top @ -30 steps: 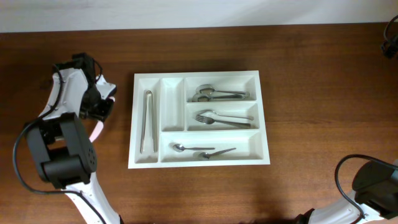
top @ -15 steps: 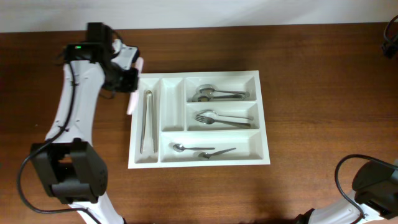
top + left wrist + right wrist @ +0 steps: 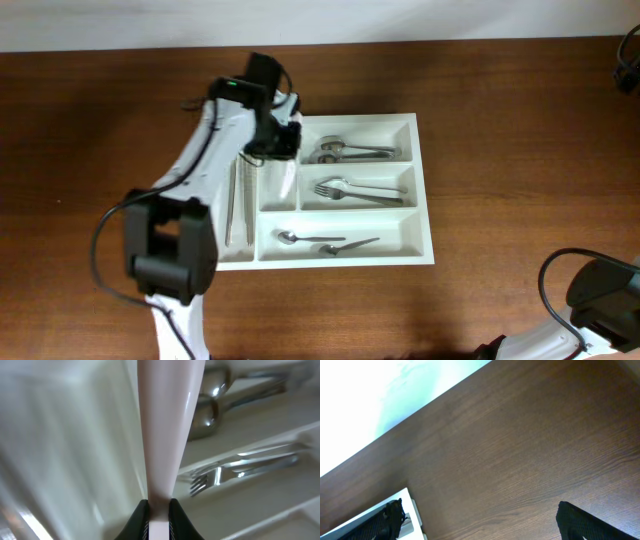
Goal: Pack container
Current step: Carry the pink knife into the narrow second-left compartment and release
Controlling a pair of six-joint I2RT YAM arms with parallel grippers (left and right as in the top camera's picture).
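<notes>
The white cutlery tray lies at the table's middle. My left gripper is shut on a pale pink utensil and holds it over the second narrow compartment, its free end pointing toward the near side. In the left wrist view the left gripper clamps the pink handle, with the tray's spoons and forks beyond. My right gripper is open and empty over bare table, with a tray corner at its left.
Metal tongs lie in the leftmost narrow compartment. Spoons fill the top wide compartment, forks the middle one, two small spoons the bottom one. The right arm's base sits at the lower right.
My left arm has swung right, from left of the tray to over its second narrow compartment, carrying the pink utensil. The right arm has not moved.
</notes>
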